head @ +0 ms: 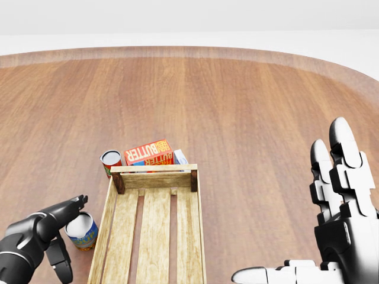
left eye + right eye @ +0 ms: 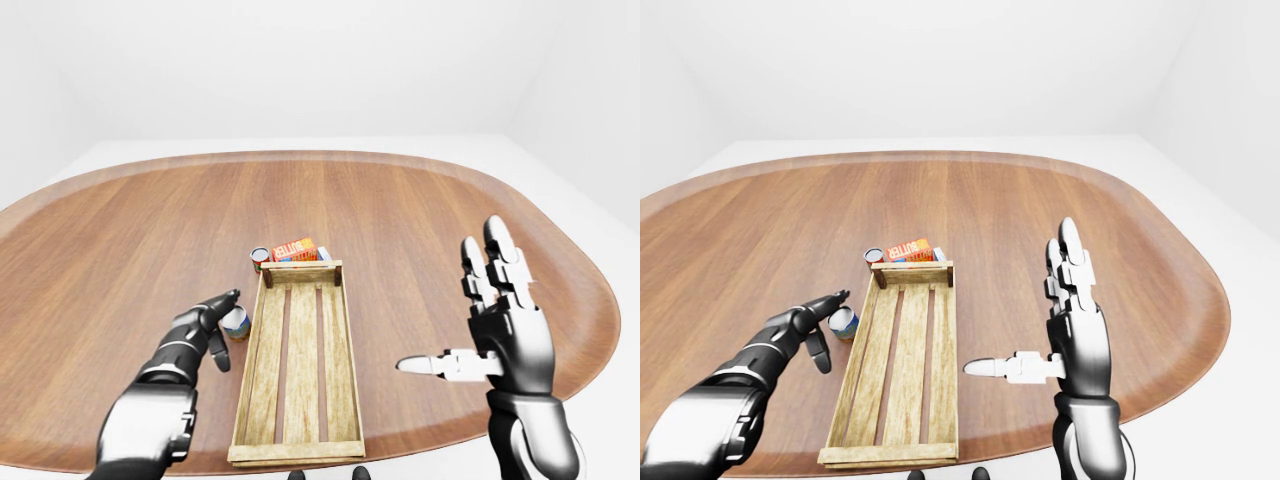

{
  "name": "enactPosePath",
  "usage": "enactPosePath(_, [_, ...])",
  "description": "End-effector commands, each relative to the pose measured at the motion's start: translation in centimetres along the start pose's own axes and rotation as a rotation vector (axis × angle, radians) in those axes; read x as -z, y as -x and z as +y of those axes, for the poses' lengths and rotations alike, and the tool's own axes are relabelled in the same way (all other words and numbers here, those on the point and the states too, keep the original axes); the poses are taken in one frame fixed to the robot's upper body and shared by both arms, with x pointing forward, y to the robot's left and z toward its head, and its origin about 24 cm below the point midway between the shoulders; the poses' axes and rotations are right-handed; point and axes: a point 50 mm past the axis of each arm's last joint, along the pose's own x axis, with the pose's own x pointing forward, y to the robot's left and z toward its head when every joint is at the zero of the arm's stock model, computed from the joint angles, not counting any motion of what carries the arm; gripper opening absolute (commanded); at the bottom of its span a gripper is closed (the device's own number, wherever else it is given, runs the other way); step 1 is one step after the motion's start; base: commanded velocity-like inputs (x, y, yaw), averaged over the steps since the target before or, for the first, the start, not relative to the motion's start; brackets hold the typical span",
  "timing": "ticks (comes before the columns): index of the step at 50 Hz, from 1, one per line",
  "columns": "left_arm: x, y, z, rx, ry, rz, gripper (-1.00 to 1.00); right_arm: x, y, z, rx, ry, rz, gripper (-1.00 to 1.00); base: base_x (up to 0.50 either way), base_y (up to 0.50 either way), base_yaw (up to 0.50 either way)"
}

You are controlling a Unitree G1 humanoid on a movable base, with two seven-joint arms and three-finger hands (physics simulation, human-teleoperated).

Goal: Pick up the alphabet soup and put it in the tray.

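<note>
Alphabet soup (image 1: 81,231) seen just beyond left hand (image 1: 44,239), fingers spread, nothing held. Can judged rigid, smooth; best gripped around sides.

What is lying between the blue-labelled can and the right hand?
The wooden tray, empty, then bare table. The head view shows it, with the can left of the tray and the right hand far right.

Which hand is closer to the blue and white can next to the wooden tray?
Left. The left hand has open fingers right beside the blue and white can; the right hand is open across the wooden tray, far right.
</note>
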Motion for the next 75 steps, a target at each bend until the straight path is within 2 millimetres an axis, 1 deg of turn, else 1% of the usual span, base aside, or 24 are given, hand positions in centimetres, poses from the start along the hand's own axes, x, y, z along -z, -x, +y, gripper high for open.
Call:
enactPosePath(1, [-0.2,-0.1,-0.1,0.0,0.004,0.007,1.0,0.0,0.0,0.0,0.001,0.001,0.0,0.99,0.0,0.0,0.0])
enactPosePath(7, [-0.2,-0.1,-0.3,0.003,0.007,0.011,1.0,-0.1,0.1,-0.1,0.003,0.002,-0.001,0.99,0.0,0.0,0.0])
enactPosePath(8, [-0.2,-0.1,0.0,-0.002,0.022,0.01,1.0,-0.1,0.1,0.0,0.002,0.002,-0.002,0.99,0.0,0.0,0.0])
enactPosePath(16, [-0.2,-0.2,-0.9,0.01,0.012,0.017,1.0,-0.1,0.1,0.0,0.002,0.002,-0.001,0.99,0.0,0.0,0.0])
enactPosePath(37, [-0.4,-0.3,-1.2,0.0,0.014,0.029,1.0,0.0,0.1,0.0,0.003,0.002,0.004,0.99,0.0,0.0,0.0])
enactPosePath(38, [-0.3,-0.3,-1.3,0.0,0.01,0.032,0.98,0.0,0.1,0.0,0.003,0.002,0.004,0.99,0.0,0.0,0.0])
enactPosePath(39, [-0.3,-0.3,-1.2,-0.002,0.018,0.031,0.15,0.0,0.1,0.0,0.004,0.002,0.005,1.0,0.0,0.0,0.0])
enactPosePath(40, [-0.3,-0.3,-1.2,-0.002,0.025,0.032,-0.05,0.1,0.1,0.0,0.004,0.002,0.006,1.0,0.0,0.0,0.0])
enactPosePath(41, [-0.3,-0.3,-1.1,-0.004,0.023,0.032,-1.0,0.1,0.1,0.0,0.004,0.002,0.007,0.99,0.0,0.0,0.0])
enactPosePath(65, [-0.5,-0.3,-1.4,0.015,0.047,0.015,-1.0,0.1,0.2,0.0,0.006,0.001,0.008,0.99,0.0,0.0,0.0])
enactPosePath(71, [0.0,-0.1,-0.7,0.001,0.051,0.011,-1.0,0.3,0.0,0.0,0.006,0.001,0.015,0.99,0.0,0.0,0.0])
enactPosePath(75, [0.9,0.0,-0.4,-0.021,0.041,0.021,-1.0,0.2,0.0,0.0,0.005,0.001,0.012,0.99,0.0,0.0,0.0])
